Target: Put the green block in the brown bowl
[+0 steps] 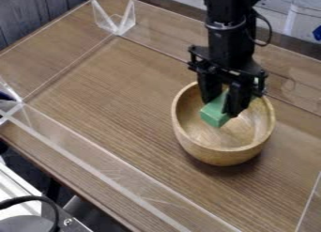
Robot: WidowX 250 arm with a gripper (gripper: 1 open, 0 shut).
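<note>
right of centre in the frame, the black gripper (224, 97) points straight down into the brown bowl (191, 138), its fingers closed on the green block (216, 112), which sits tilted inside the hollow. the bowl rests on the wooden table (100, 95).

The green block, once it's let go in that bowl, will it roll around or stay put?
The green block looks flat-sided and rigid, so it probably slides rather than rolls. The brown bowl curves inward, so the block would likely settle leaning near the bottom.
</note>
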